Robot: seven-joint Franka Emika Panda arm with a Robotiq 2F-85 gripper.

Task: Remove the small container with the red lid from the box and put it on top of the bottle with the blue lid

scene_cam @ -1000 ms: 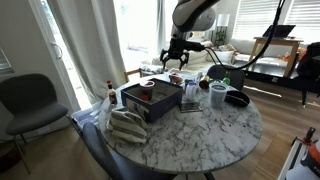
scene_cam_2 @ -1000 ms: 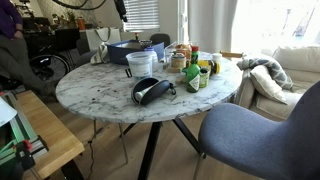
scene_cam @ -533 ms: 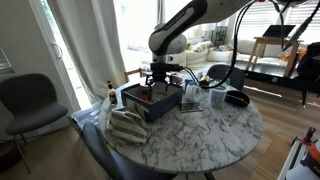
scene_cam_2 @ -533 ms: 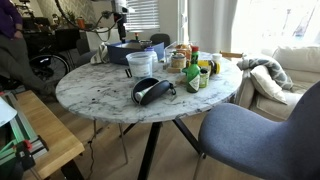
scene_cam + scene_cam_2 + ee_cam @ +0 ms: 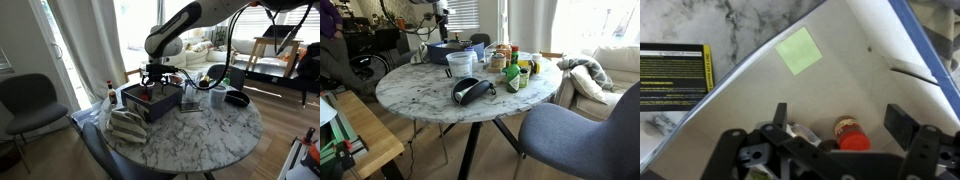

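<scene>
The open gripper (image 5: 840, 122) hung just above the box (image 5: 870, 70) by the edge of the table (image 5: 740, 20). The red-lidded container (image 5: 853, 141) sat straight beneath its spread jaws

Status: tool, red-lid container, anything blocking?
Tool open, low over box. Red-lid container below fingers, not gripped. Brownish small item close beside it.

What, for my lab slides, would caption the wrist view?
Open gripper above the box, the small red-lidded container beneath it, a green note on the box's inner surface.
</scene>
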